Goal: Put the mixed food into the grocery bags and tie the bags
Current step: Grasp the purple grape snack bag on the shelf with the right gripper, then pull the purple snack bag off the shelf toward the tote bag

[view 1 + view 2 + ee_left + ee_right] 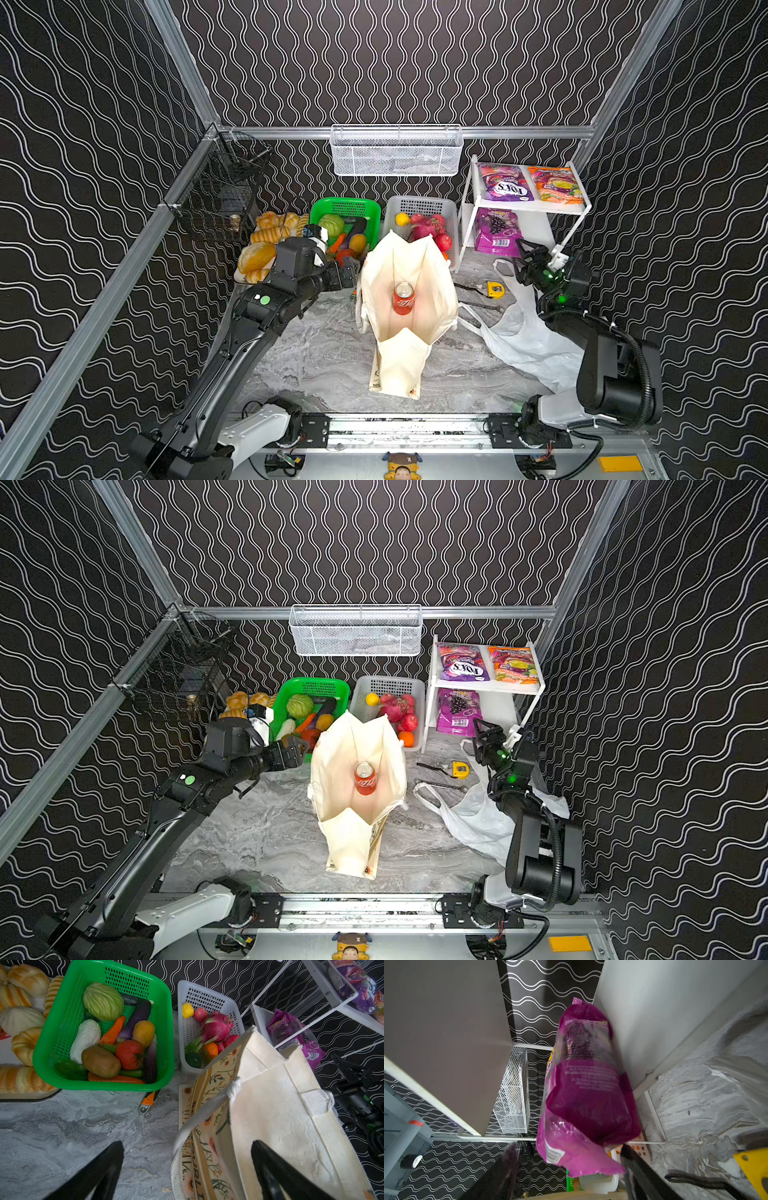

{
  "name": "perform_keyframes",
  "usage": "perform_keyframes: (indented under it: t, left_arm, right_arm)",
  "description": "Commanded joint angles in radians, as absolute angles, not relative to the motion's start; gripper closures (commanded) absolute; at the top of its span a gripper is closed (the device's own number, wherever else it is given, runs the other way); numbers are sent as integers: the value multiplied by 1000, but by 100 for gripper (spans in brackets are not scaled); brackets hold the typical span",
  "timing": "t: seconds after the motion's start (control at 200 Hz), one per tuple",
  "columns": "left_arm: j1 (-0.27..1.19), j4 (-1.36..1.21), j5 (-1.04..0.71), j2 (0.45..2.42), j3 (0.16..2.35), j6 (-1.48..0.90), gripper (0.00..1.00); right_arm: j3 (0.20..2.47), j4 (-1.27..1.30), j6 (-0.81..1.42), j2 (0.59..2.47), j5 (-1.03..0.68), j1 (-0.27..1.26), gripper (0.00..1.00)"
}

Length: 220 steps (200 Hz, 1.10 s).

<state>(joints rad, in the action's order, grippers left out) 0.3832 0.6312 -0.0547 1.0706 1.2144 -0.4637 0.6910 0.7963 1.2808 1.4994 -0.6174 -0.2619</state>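
The cream canvas tote (399, 361) (353, 841) stands open mid-table with a red soda can (403, 298) (365, 778) upright inside. My left gripper (187, 1145) (348, 272) is open and straddles the tote's left rim and handle, beside the green basket (52, 1032) of cabbage (103, 1000), tomato (129, 1054), potato (100, 1061) and a yellow-orange vegetable (143, 1030). My right gripper (569, 1150) (524, 259) is open, with the bottom edge of a purple snack packet (587, 1093) (496, 232) on the rack's lower shelf between its fingers. Another purple packet (505, 183) lies on top. The white plastic bag (528, 336) is crumpled under the right arm.
The white rack (536, 208) also holds an orange packet (557, 185). A white fruit basket (424, 203) stands behind the tote and a bread tray (257, 253) at back left. A yellow tape measure (496, 289) and an orange-handled tool (148, 1101) lie on the table.
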Motion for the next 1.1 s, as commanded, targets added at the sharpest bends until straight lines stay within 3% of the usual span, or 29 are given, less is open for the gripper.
perform_keyframes:
  t: [0.0,0.446,0.636,0.771,0.836,1.016,1.056,1.096]
  left_arm:
    - [382,619,-62,1069,1218,-457,1]
    - [382,615,-72,1075,1221,-457,1]
    - [382,610,-74,1071,1215,-465,1]
    - [382,609,-77,1075,1215,-466,1]
    - [382,605,-78,1077,1216,-465,1]
    - [382,594,-90,1091,1216,-466,1]
    - [382,595,-93,1094,1218,-465,1]
    - [382,595,-94,1095,1220,-466,1]
  right_arm:
    - [744,710,1239,1526,-633,-264,15]
    - [901,523,1208,1633,-653,-261,12]
    - [883,509,1191,1620,-632,-259,42]
    - [839,512,1177,1574,-626,-255,74]
    - [815,526,1185,1555,-638,-253,79]
    - [778,511,1171,1499,-656,-235,80]
    - [779,500,1162,1494,-671,-234,74]
    - [784,471,1143,1488,-681,-234,62]
